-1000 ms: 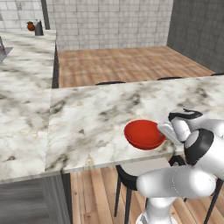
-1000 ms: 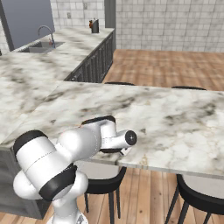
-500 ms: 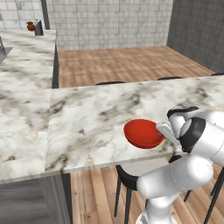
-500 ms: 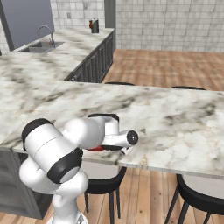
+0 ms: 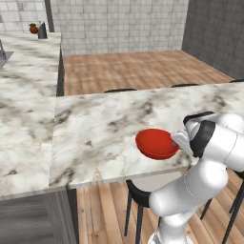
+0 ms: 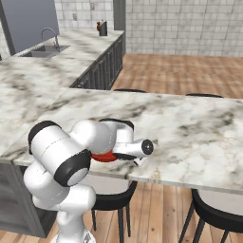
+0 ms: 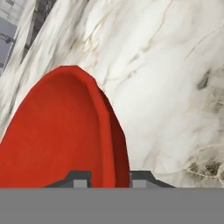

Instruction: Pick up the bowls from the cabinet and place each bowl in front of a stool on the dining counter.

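red bowl (image 5: pixel 156 143) sits low over the dining bench (image 5: pixel 109 128), near its front overhanging edge, abt above a black-rimmed stool (image 5: pixel 143 195) tucked under. end effector (image 7: pixel 109 177) pinching the bowl's rim – one fingertip (image 7: pixel 78 178) inside the wall, the other outside, seen in hand view. from right base view only a red sliver of bowl (image 6: pixel 105 156) shows behind the arm. can't tell if the base is touching marble or just hovering.

judgement: step in hand = set-down in front of this stool. to do it well – keep bowl level, lower straight til base seats flat, no sideways drag w/ rim pinched. keep it well inboard of the edge; rim grip is off-centre so it may tip on release. spread fingers only once seated, then lift clear along the rim wall.
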